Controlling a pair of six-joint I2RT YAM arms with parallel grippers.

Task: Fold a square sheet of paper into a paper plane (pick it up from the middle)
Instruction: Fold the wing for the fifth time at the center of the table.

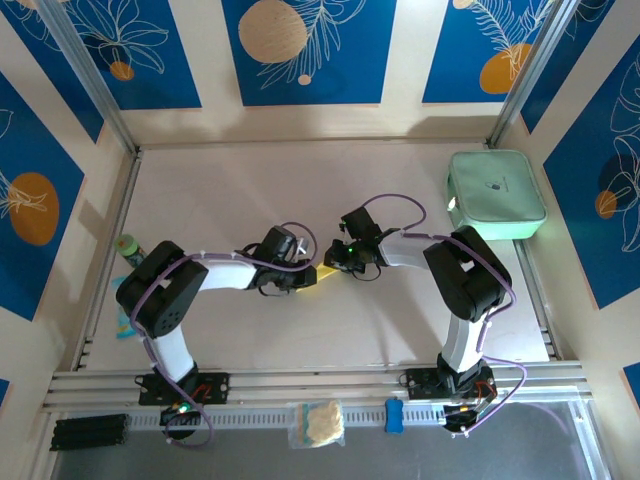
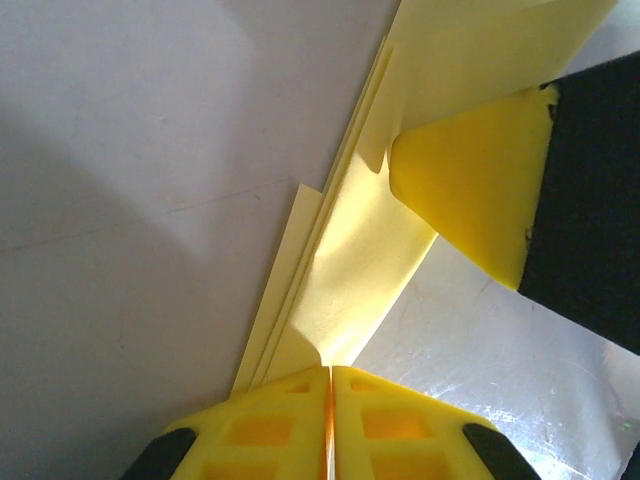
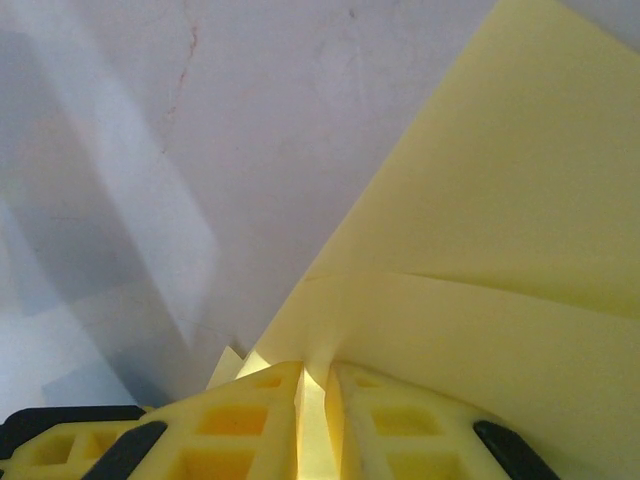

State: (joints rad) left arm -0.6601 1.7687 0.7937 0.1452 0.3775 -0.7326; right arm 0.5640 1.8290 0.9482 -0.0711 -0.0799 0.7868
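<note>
**A:** Where is the paper?

**B:** The paper (image 1: 326, 272) sits mid-table (image 1: 250, 190), between the two grippers, which meet nose to nose over it. Only a small yellow patch shows from above.

**A:** What is the left gripper doing?

**B:** The left gripper (image 2: 330, 376) has its jaws pressed together on a folded edge of the paper, with just a hairline seam between the yellow pads. Several thin layers run from the pinch up and to the right.

**A:** And the right?

**B:** The right gripper (image 3: 315, 378) is slightly open. A narrow strip of paper fills the slit between its pads. The sheet spreads up and to the right from there, with a crease across it.

**A:** How close are the two?

**B:** Close. From the left wrist, one finger (image 2: 470, 200) of the right gripper rests on the paper just past the left pinch.

**A:** Is the paper off the table?

**B:** I cannot tell.

**A:** What else is there?

**B:** A mint case (image 1: 497, 193) lies in the far right corner, well apart. A bagged cream wad (image 1: 320, 423) lies on the near rail between the bases.
</note>
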